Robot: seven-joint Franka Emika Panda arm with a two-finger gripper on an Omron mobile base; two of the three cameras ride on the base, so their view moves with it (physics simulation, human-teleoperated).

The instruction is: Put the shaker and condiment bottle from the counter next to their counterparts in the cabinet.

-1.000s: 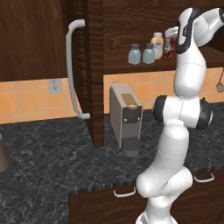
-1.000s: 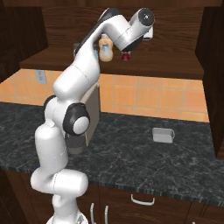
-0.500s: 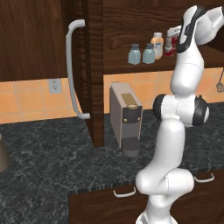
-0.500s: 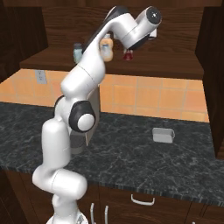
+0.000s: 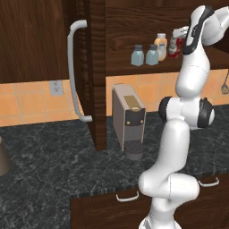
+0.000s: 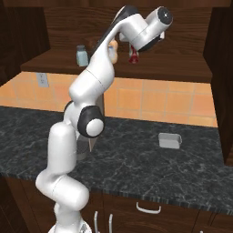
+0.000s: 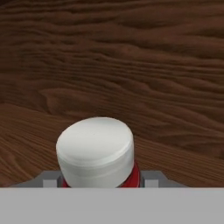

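Inside the open cabinet (image 5: 134,27), two alike pale blue-grey shakers (image 5: 137,55) (image 5: 152,55) stand side by side on the shelf. The tan-orange bottle (image 5: 161,45) stands just right of them. My gripper (image 5: 178,39) reaches over the shelf, shut on the red condiment bottle (image 5: 180,46), which sits right of the tan-orange bottle. In the right base view the red bottle (image 6: 133,55) hangs under the gripper (image 6: 133,48), beside the tan-orange bottle (image 6: 113,50) and one shaker (image 6: 82,55). The hand view shows its white cap (image 7: 95,151) between the fingers (image 7: 50,178).
The cabinet door with its curved grey handle (image 5: 74,71) stands open to the left. A coffee machine (image 5: 129,118) sits on the dark counter (image 5: 44,165) under the shelf. A small grey container (image 6: 169,140) lies on the counter to the right. Drawers (image 5: 129,205) are below.
The hand has shifted slightly right and deeper over the shelf, still holding the red bottle. The shakers and the tan-orange bottle have stayed put.
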